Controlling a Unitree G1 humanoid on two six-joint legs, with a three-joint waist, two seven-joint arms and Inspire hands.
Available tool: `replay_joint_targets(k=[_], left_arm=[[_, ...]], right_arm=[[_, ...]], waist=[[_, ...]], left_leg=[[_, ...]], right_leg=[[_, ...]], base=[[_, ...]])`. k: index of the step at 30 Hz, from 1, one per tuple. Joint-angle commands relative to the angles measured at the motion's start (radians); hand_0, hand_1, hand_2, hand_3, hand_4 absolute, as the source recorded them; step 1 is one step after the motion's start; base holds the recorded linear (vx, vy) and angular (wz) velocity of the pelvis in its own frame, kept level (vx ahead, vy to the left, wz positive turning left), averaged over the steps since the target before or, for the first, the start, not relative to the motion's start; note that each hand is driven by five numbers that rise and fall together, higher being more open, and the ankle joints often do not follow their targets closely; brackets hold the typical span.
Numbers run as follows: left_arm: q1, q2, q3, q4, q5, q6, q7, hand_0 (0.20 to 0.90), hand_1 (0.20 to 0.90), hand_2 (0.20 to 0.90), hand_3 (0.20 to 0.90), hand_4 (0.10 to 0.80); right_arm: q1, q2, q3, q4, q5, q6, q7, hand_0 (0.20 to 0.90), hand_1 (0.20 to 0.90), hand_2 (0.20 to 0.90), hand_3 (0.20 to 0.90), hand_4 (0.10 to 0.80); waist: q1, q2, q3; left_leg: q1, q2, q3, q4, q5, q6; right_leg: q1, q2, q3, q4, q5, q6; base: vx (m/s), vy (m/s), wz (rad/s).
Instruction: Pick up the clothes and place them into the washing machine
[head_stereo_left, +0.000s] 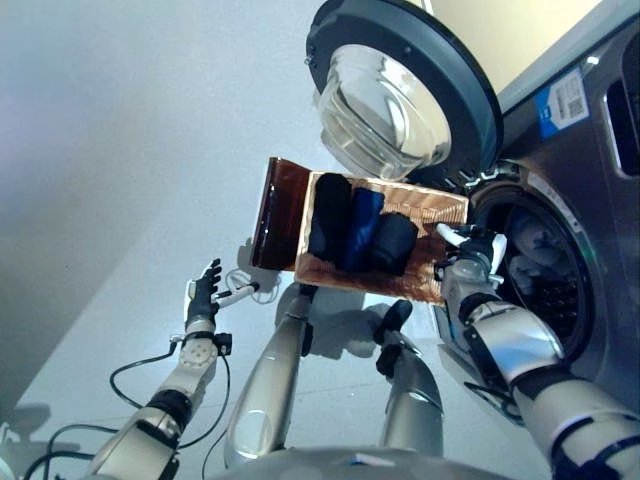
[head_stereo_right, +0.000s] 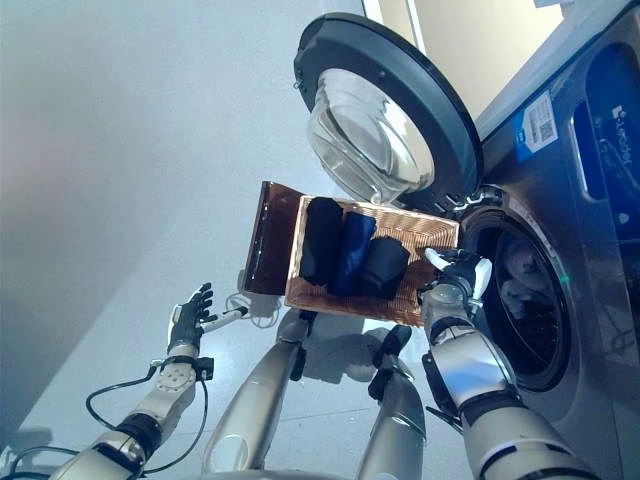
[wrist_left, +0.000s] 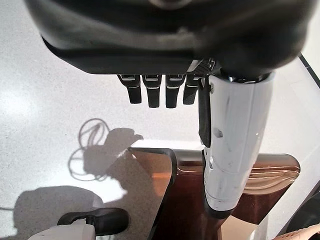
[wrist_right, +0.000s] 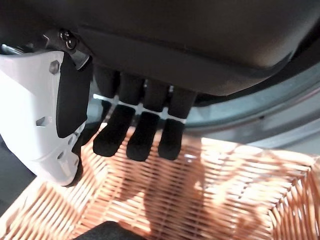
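Observation:
The wicker basket (head_stereo_left: 432, 212) rests on the dark brown box (head_stereo_left: 278, 212) beside the washing machine. It holds rolled clothes side by side: a black one (head_stereo_left: 328, 218), a blue one (head_stereo_left: 360, 232) and another black one (head_stereo_left: 393, 246). My right hand (head_stereo_left: 470, 258) is at the basket's end nearest the drum opening (head_stereo_left: 548, 285). In the right wrist view its fingers (wrist_right: 142, 136) hang relaxed over the wicker (wrist_right: 225, 192), holding nothing, with a dark cloth (wrist_right: 105, 231) below. My left hand (head_stereo_left: 205, 292) is open over the floor, left of the box.
The machine's round glass door (head_stereo_left: 400, 85) stands open above the basket. Light-coloured laundry (head_stereo_left: 532, 250) lies inside the drum. A thin white cord (head_stereo_left: 240, 285) loops on the floor between my left hand and the box, and it also shows in the left wrist view (wrist_left: 85, 150).

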Motion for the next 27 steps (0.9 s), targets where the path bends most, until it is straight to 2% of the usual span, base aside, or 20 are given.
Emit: replay_joint_targets(k=[1, 11, 14, 21, 27], left_arm=[[0.013, 0.010, 0.038, 0.037, -0.003, -0.056, 0.022, 0.900, 0.900, 0.900, 0.900, 0.800], [0.033, 0.018, 0.060, 0.042, -0.002, -0.048, 0.001, 0.900, 0.900, 0.900, 0.900, 0.800], [0.030, 0.022, 0.067, 0.048, -0.009, -0.050, 0.003, 0.900, 0.900, 0.900, 0.900, 0.800], [0.005, 0.035, 0.074, 0.057, -0.021, -0.044, -0.003, 0.900, 0.900, 0.900, 0.900, 0.800], [-0.025, 0.053, 0.077, 0.058, -0.019, -0.039, 0.002, 0.900, 0.900, 0.900, 0.900, 0.800]], right_arm=[[-0.013, -0.068, 0.030, -0.010, -0.022, -0.022, -0.004, 0.900, 0.900, 0.900, 0.900, 0.800], [-0.010, -0.026, 0.067, -0.028, -0.068, 0.000, 0.022, 0.900, 0.900, 0.900, 0.900, 0.800], [-0.011, -0.007, 0.078, -0.055, -0.074, -0.005, 0.019, 0.900, 0.900, 0.900, 0.900, 0.800], [-0.001, 0.015, 0.084, -0.071, -0.057, -0.011, 0.026, 0.900, 0.900, 0.900, 0.900, 0.800], [-0.022, 0.014, 0.082, -0.070, -0.029, -0.019, 0.016, 0.900, 0.900, 0.900, 0.900, 0.800]], waist=[[0.010, 0.014, 0.003], [0.021, 0.023, -0.006], [0.019, 0.015, -0.001], [0.040, -0.026, 0.011], [0.073, -0.066, 0.031]], left_leg=[[-0.012, -0.024, 0.032, 0.009, -0.086, -0.059], [0.001, -0.026, 0.034, -0.001, -0.078, -0.058], [0.000, -0.024, 0.031, 0.000, -0.075, -0.057], [-0.014, -0.025, -0.002, -0.001, -0.066, -0.065], [-0.059, -0.035, -0.040, 0.021, -0.064, -0.074]], right_leg=[[0.076, 0.019, 0.020, -0.058, -0.036, -0.010], [0.091, 0.017, 0.017, -0.070, -0.029, -0.006], [0.092, 0.022, 0.017, -0.071, -0.030, -0.007], [0.099, 0.031, -0.024, -0.065, -0.042, -0.006], [0.092, 0.034, -0.079, -0.027, -0.072, -0.012]], base=[[0.000, 0.000, 0.00], [0.000, 0.000, 0.00], [0.000, 0.000, 0.00], [0.013, -0.078, 0.09], [0.037, -0.091, 0.30]])
